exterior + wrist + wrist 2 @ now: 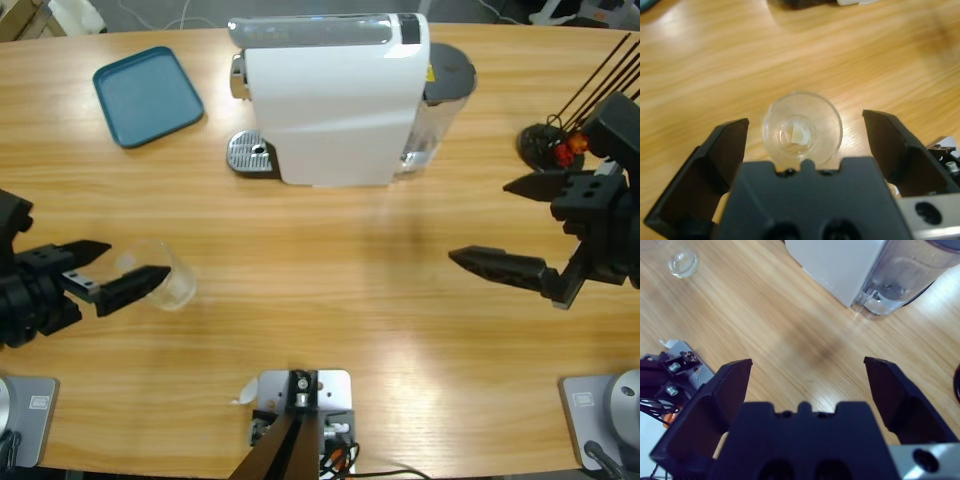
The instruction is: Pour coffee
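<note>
— Black jaws of the left gripper [802, 145] stand wide apart above and short of the clear round tumbler [802, 129], near the table's [330, 300] left edge.
— Coffee inside?
— Hard to tell; the glass looks nearly clear.
— Right gripper [807, 372]?
— Spread open over bare wood, facing the white glossy coffee machine [835, 265].

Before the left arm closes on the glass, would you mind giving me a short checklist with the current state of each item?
1. Left end effector open, jaws not yet down on either side of the glass tumbler: ok.
2. Tumbler upright on the table: ok.
3. Jaws already touching the glass: no.
4. Coffee in the tumbler: cannot tell; it looks almost clear.
5. Right end effector open, holding nothing, well away from the tumbler: ok.
6. Drip tray of the coffee machine free of any cup: ok.
</note>
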